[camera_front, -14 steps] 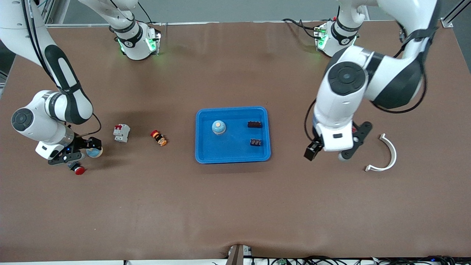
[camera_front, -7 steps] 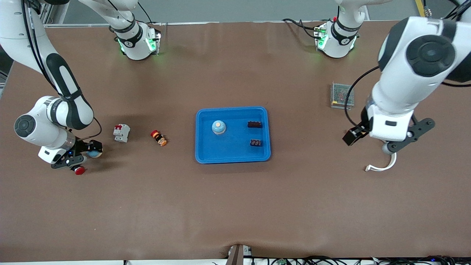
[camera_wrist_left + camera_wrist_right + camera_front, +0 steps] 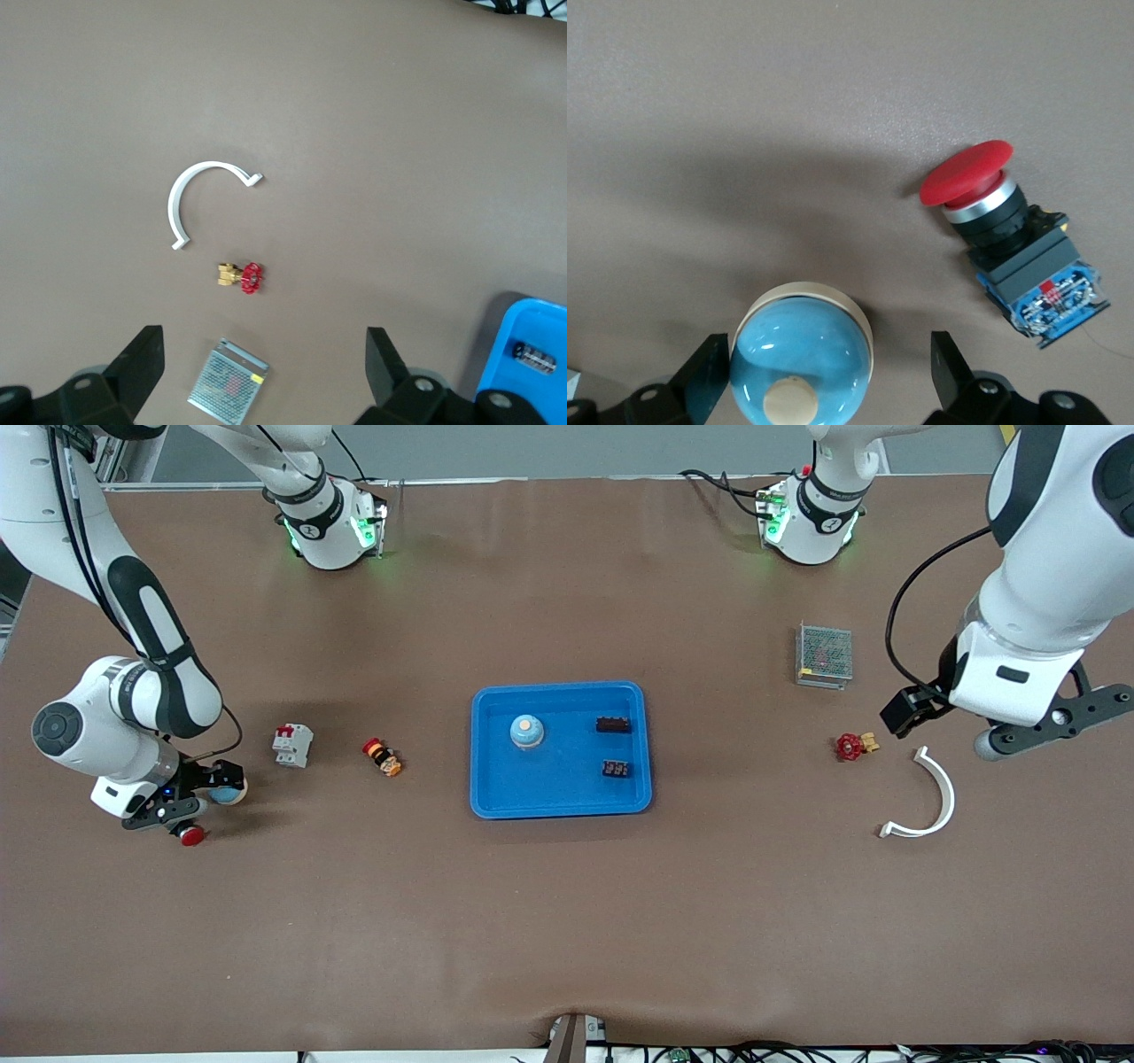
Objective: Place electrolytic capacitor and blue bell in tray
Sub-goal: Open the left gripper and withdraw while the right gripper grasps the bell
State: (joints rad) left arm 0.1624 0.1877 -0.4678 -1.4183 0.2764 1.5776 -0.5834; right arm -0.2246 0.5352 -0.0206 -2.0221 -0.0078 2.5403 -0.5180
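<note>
The bright-blue tray [image 3: 561, 802] sits mid-table. In it stand a blue bell [image 3: 526, 732] and two small dark parts; the one [image 3: 613, 724] farther from the front camera is a black cylinder [image 3: 534, 357] that looks like the electrolytic capacitor. A second blue bell [image 3: 232, 793] [image 3: 802, 359] rests on the table toward the right arm's end. My right gripper [image 3: 205, 790] [image 3: 828, 345] is low around this bell and open, one finger on each side. My left gripper [image 3: 1005, 708] [image 3: 263, 341] hangs high over the table near the white clip, open and empty.
A red push button [image 3: 189, 834] [image 3: 1001, 230] lies beside the right gripper. A white circuit breaker [image 3: 292, 744] and a small red-and-orange part [image 3: 383, 757] lie between it and the tray. Toward the left arm's end lie a mesh box [image 3: 824, 655], a red valve [image 3: 850, 746] and a white curved clip [image 3: 926, 793].
The left arm has swung up and away from the tray toward its own end of the table, uncovering the mesh box and the red valve. The right gripper has barely shifted at the bell.
</note>
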